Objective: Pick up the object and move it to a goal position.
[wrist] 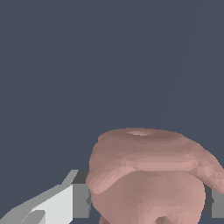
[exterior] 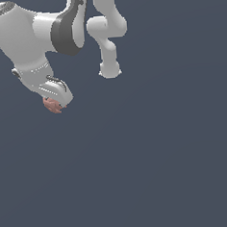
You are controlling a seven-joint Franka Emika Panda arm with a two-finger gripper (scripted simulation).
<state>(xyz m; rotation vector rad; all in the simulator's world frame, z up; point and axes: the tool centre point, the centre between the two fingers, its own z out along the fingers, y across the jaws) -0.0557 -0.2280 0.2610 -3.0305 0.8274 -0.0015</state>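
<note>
Your jaws are pinching the lumpy object point(wrist: 148, 175) near their tips, so a sharp swing toward the goal could squeeze it out.

pinkish-red object point(exterior: 52, 105), white tool point(exterior: 56, 103) with grey fingers point(wrist: 81, 200), dark band on white arm point(exterior: 65, 30).

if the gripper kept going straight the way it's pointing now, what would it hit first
Nothing beyond what it already carries: the gripper is shut on the pinkish-red lumpy object, which leads at its tip. Beyond that only plain dark ground shows; its depth is unclear.
</note>
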